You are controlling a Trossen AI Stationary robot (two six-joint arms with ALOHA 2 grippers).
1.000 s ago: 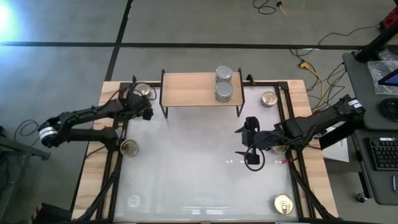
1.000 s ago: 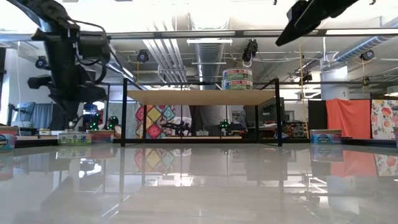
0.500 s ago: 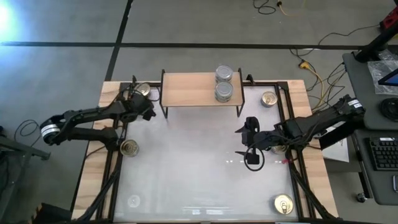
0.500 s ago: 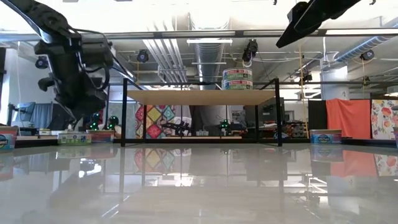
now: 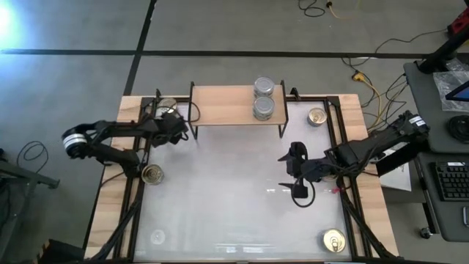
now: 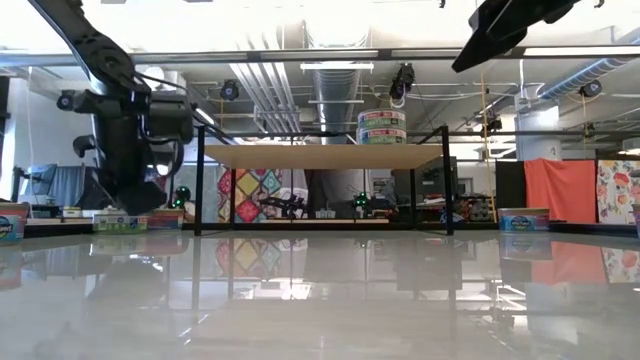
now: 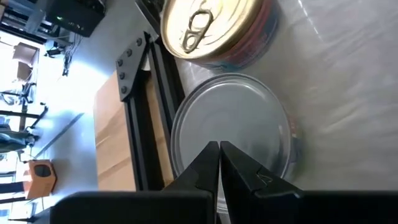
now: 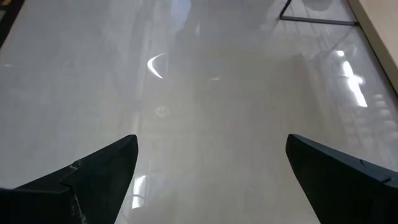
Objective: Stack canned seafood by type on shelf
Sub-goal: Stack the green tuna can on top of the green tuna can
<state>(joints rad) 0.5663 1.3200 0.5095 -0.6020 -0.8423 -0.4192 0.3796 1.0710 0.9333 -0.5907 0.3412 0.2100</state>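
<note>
now my left fingers [image 7: 217,163], shut and empty, hover just above a silver tin [image 7: 231,134] beside the shelf [image 5: 233,105]; my right fingers [image 5: 299,176] wait wide open mid-counter.

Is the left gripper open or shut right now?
Shut, holding nothing. In the left wrist view the left gripper's two fingers meet with no gap, poised over a silver-lidded tin beside a gold pull-ring tin.

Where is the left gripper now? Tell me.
In the high view the left gripper hangs at the table's far-left corner, beside the shelf's left legs.
</note>
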